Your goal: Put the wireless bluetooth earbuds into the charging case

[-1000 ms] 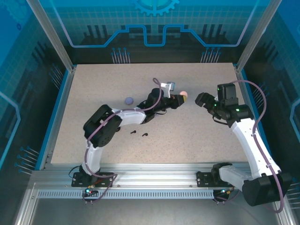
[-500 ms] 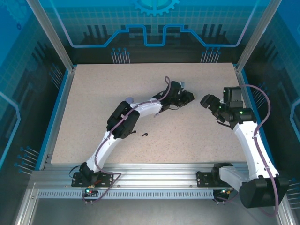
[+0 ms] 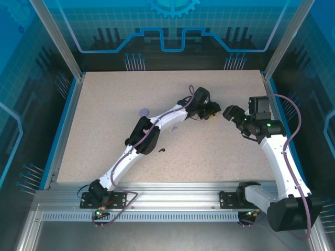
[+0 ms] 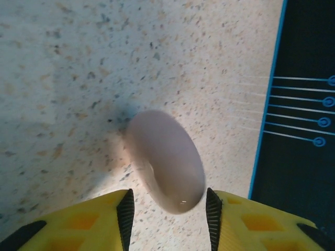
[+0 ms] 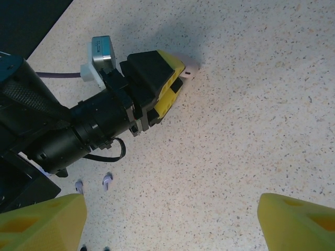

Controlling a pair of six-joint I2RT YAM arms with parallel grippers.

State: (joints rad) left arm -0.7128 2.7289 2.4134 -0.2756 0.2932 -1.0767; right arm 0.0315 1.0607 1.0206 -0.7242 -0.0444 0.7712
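A round pale pink charging case [image 4: 165,154] lies closed on the speckled table between the yellow fingers of my left gripper [image 4: 168,194]. The jaws are open, with a gap at the left pad [image 4: 125,214]. From the right wrist view the left gripper [image 5: 168,83] points down at the table with a pink edge of the case [image 5: 191,67] peeking out. Two lilac earbuds [image 5: 107,180] lie beside it. A black earbud [image 3: 162,150] lies nearer the front. My right gripper [image 3: 229,112] hovers wide open, empty, just right of the left one. The pale pink earbuds are hidden.
A lilac round case [image 3: 144,112] sits left of the outstretched left arm [image 3: 157,123]. The table's blue right edge [image 4: 267,99] runs close to the pink case. The left arm's cable and wrist body [image 5: 63,136] cross the right gripper's near left.
The left arm has stretched further right and lowered the pink case from the air onto the table. The right gripper backed slightly to the right.
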